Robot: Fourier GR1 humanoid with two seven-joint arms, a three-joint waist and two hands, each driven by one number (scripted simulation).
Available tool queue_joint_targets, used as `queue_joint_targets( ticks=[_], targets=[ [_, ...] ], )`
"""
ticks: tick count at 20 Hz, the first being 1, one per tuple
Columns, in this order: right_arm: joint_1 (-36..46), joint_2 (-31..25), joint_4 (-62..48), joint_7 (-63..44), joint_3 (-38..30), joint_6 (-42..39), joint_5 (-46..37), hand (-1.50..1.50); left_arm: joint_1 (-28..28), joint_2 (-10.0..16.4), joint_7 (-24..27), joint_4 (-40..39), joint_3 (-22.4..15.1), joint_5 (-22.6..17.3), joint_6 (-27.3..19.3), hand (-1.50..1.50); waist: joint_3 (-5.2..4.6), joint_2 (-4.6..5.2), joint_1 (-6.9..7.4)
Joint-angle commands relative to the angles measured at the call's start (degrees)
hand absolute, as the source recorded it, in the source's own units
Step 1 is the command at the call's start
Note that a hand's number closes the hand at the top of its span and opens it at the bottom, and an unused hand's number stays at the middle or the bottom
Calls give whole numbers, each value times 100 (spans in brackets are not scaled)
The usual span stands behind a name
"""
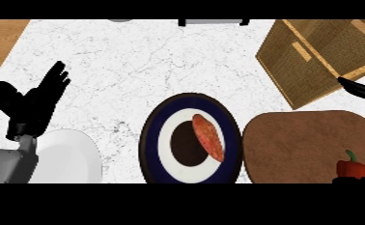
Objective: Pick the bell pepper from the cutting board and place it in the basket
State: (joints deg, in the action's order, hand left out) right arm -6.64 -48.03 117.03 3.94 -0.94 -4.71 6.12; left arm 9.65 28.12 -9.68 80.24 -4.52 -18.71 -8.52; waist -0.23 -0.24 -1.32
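The desk (143, 60) is bare from ten to twelve o'clock. The blue plate (151, 142) blocks six o'clock, the cutting board (299, 137) four, the basket (288, 69) two, a white plate (71, 156) eight.

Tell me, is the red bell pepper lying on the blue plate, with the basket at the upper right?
Not quite. In the head view the red bell pepper lies on the brown cutting board at the lower right, not on the blue plate. The basket is at the upper right.
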Motion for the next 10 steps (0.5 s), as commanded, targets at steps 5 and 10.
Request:
queue_joint_targets(
  ticks=[5,10],
  targets=[
    [121,-2003,211,-2498,-1138,-524,-718,-150,-51,-89,24,61,-40,132,-131,0,-19,-26,-30],
    [594,-2822,-105,-3501,-1734,-1805,710,-150,90,-99,30,-20,5,101,65,0,3,15,97]
  ],
)
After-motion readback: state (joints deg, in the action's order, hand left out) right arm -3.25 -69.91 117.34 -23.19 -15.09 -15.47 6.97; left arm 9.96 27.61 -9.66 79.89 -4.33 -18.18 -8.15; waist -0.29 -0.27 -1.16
